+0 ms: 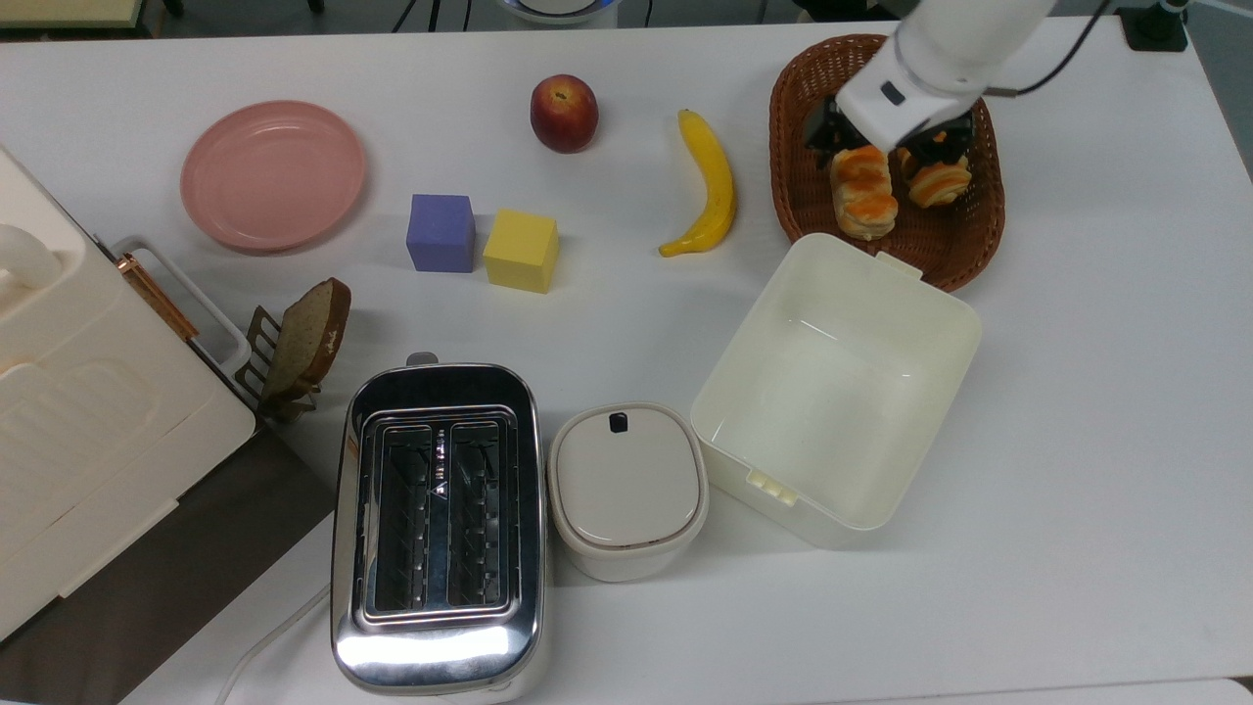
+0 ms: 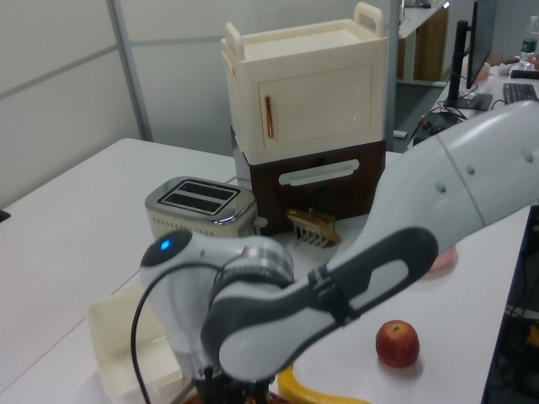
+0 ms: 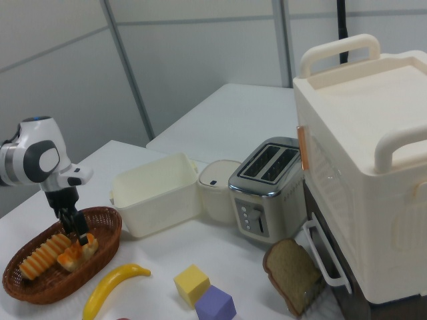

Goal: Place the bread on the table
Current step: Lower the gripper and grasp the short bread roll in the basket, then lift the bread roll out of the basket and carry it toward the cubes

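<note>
The bread (image 1: 865, 194), a short bun with a blotchy orange top, lies in the brown wicker basket (image 1: 798, 191) at the top view's upper right. A longer ridged roll (image 1: 942, 181) lies beside it, partly under the arm. My gripper (image 1: 878, 145) hangs open over the bun's far end, one dark finger on each side of it. In the right view the gripper (image 3: 75, 230) points down into the basket (image 3: 100, 230) just above the bread (image 3: 75, 253). The white table (image 1: 1077, 392) spreads all around.
An open cream box (image 1: 837, 387) stands right in front of the basket, and a banana (image 1: 710, 186) lies to the top view's left of it. Further left are an apple (image 1: 564, 113), yellow and purple cubes, a pink plate (image 1: 273, 174), a toaster (image 1: 438, 524) and a lidded pot (image 1: 626, 488).
</note>
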